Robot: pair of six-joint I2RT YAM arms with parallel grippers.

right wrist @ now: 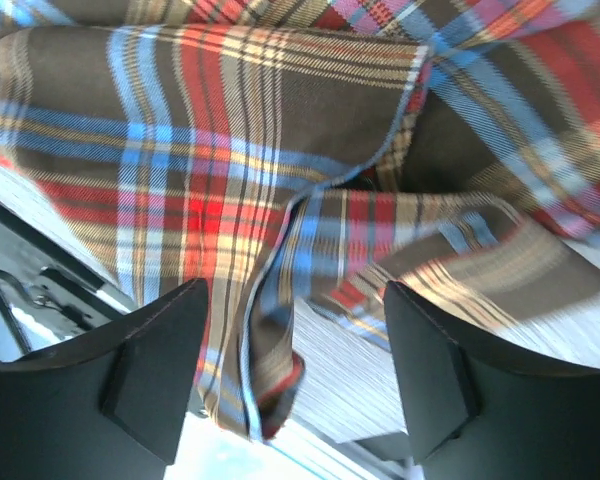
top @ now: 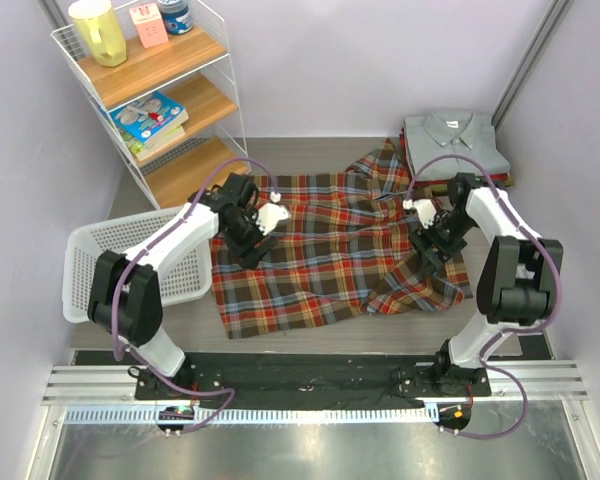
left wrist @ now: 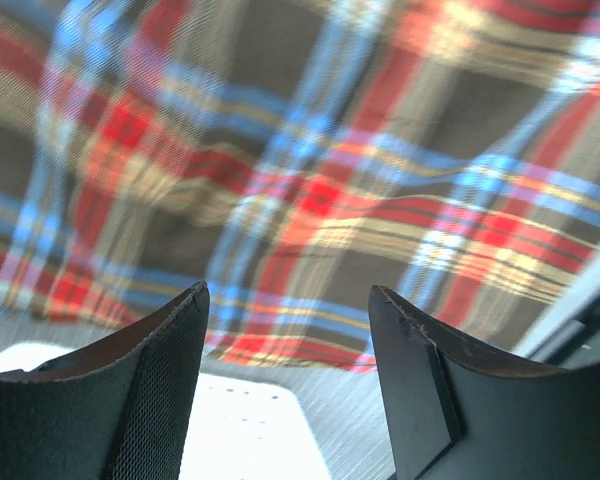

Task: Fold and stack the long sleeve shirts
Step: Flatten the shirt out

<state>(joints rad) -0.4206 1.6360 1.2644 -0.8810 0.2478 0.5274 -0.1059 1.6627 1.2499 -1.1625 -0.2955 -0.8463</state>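
Observation:
A red, dark green-brown and cream plaid long sleeve shirt [top: 320, 255] lies spread over the middle of the table, rumpled toward its back right. My left gripper [top: 261, 236] hovers at the shirt's left part. In the left wrist view it [left wrist: 288, 300] is open, with plaid cloth [left wrist: 310, 170] beyond the fingers and nothing between them. My right gripper [top: 429, 238] is over the shirt's right side. It [right wrist: 295, 295] is open too; a loose plaid edge [right wrist: 270, 340] runs through the gap, touching neither pad. Folded shirts [top: 454, 142], the top one grey with a collar, are stacked at the back right.
A white laundry basket [top: 98, 262] stands at the left, close to my left arm. A white wire shelf [top: 160, 95] with wooden boards holds a yellow jug [top: 98, 30], small boxes and books at the back left. Walls close in both sides.

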